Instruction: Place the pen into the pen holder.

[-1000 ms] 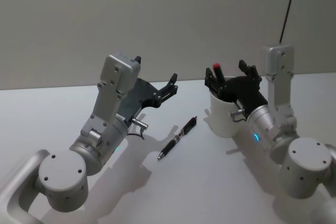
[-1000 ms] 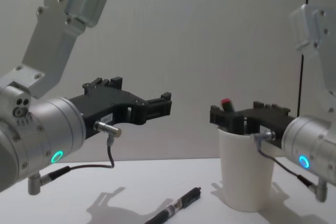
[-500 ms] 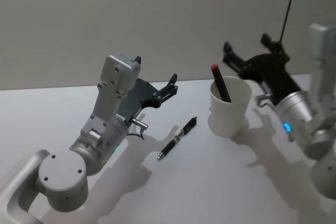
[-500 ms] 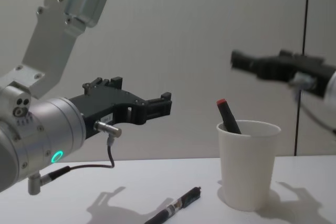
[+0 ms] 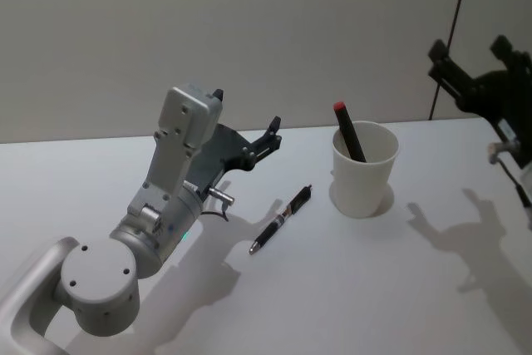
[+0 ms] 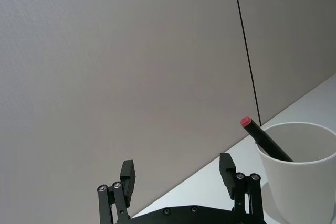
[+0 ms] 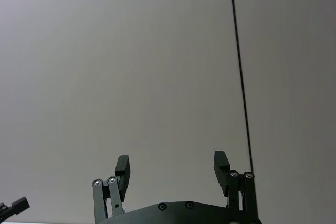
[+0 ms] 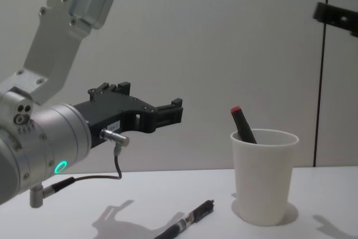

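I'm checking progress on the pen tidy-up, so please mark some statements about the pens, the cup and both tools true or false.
A red-capped pen leans inside the pen holder. True.
The black pen lies in the pen holder too. False: it lies on the table, between the left tool and the holder.
The right tool grips the red-capped pen. False: it hangs open and empty, high to the holder's right.
The left tool is open and empty. True.

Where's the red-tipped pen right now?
The red-tipped pen leans inside the white cup, right of centre in head view; a black pen lies left of it.
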{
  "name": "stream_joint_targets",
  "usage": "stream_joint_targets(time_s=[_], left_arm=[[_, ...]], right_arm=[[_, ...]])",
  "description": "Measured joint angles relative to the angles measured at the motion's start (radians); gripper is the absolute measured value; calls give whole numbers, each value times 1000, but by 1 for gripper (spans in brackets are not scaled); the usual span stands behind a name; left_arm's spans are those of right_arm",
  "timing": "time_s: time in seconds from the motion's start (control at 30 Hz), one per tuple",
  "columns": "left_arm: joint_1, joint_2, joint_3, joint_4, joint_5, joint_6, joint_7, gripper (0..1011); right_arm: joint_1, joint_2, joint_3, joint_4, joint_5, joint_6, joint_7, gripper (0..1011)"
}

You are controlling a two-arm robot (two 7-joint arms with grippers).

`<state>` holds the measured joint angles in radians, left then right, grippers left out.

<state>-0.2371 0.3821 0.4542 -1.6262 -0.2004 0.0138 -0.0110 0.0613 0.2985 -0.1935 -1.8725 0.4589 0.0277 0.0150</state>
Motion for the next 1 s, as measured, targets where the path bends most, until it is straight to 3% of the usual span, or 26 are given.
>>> stream_joint_targets(time_s=[0.23,0.47,1.0], left_arm=[[0,0,0,0,0,0,0,1001],[0,0,0,0,0,0,0,1001],[2,-1,0,0,-6,25,-14,1001]], right_arm=[[-47,46,28,-27,43,40,-23,1001],[-79,76,41,-22,46,87,-33,1001],[-119,122,41,52,-29,239,-23,1001]])
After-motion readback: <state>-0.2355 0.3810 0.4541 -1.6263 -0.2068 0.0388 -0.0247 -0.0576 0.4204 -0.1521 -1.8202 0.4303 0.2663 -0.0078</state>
